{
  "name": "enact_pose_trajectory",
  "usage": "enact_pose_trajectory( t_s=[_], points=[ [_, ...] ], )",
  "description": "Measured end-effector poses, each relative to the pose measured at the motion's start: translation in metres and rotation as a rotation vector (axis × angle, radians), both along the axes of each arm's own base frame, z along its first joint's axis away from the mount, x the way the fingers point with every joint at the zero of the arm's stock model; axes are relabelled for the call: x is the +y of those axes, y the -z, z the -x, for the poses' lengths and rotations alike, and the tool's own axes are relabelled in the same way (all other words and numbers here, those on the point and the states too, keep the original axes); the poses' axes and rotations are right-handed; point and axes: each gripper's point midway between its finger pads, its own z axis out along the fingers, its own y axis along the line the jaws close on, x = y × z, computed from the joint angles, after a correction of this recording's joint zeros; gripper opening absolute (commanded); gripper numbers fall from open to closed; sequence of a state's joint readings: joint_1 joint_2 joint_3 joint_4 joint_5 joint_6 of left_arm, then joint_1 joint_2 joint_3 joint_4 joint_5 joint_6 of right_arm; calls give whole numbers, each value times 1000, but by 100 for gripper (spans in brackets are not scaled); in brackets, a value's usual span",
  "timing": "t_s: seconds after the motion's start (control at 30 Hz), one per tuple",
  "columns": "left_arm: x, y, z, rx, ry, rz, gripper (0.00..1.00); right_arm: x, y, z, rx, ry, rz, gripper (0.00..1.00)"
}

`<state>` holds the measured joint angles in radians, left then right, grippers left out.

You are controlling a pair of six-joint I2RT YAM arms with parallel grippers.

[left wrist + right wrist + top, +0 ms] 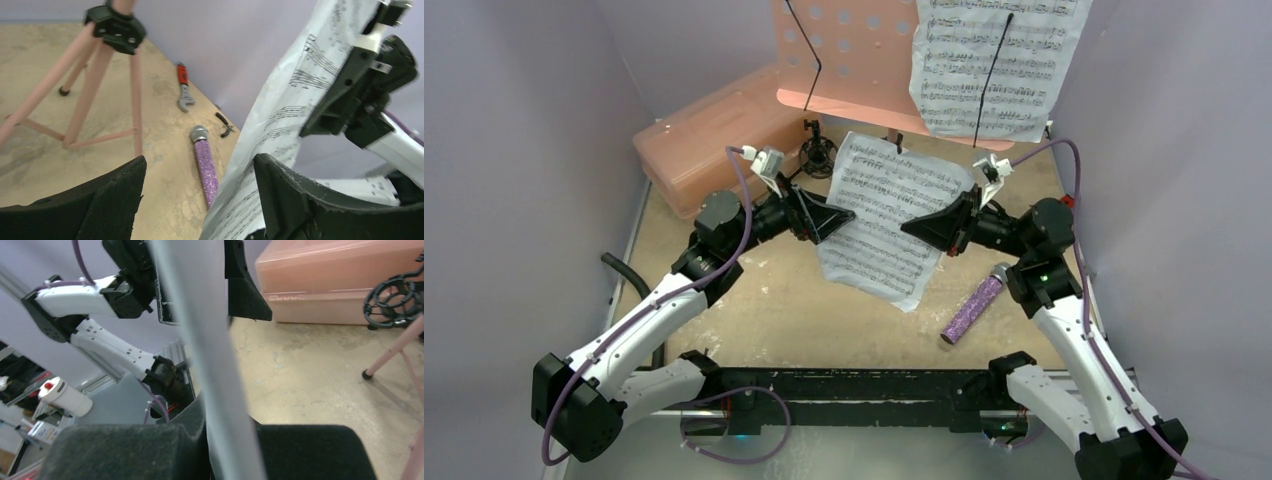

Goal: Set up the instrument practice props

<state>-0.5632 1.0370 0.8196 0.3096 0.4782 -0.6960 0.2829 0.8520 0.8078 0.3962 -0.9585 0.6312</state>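
The pink music stand [854, 60] stands at the back, with one sheet-music page [994, 60] under a wire on its desk. Its legs show in the left wrist view [100, 75]. A second page [889, 215] hangs in the air, tilted, between both grippers. My right gripper [906, 228] is shut on the page's right edge, seen edge-on between the pads [225, 425]. My left gripper [846, 214] is open; the page [295, 95] lies against its right finger [310, 200]. The purple microphone [972, 305] lies on the table. The black shock-mount tripod [817, 155] stands by the stand.
The big pink case [714, 130] lies at the back left, next to the shock mount. A red-handled wrench [183, 92] and pliers [224, 126] lie near the right wall beyond the microphone [206, 162]. Grey walls close in both sides.
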Motion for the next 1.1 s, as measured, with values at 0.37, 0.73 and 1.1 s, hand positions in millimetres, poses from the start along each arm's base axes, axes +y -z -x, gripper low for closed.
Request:
enact_pose_trajectory(
  t_s=[0.37, 0.73, 1.1],
  points=[
    [36, 50, -39, 176, -313, -167, 100, -11, -16, -11, 13, 139, 49, 0],
    [46, 103, -40, 273, -301, -461, 99, -15, -64, -12, -29, 166, 75, 0],
    [48, 148, -34, 523, -248, -475, 99, 6, -101, -35, 30, 32, 116, 0]
  ],
)
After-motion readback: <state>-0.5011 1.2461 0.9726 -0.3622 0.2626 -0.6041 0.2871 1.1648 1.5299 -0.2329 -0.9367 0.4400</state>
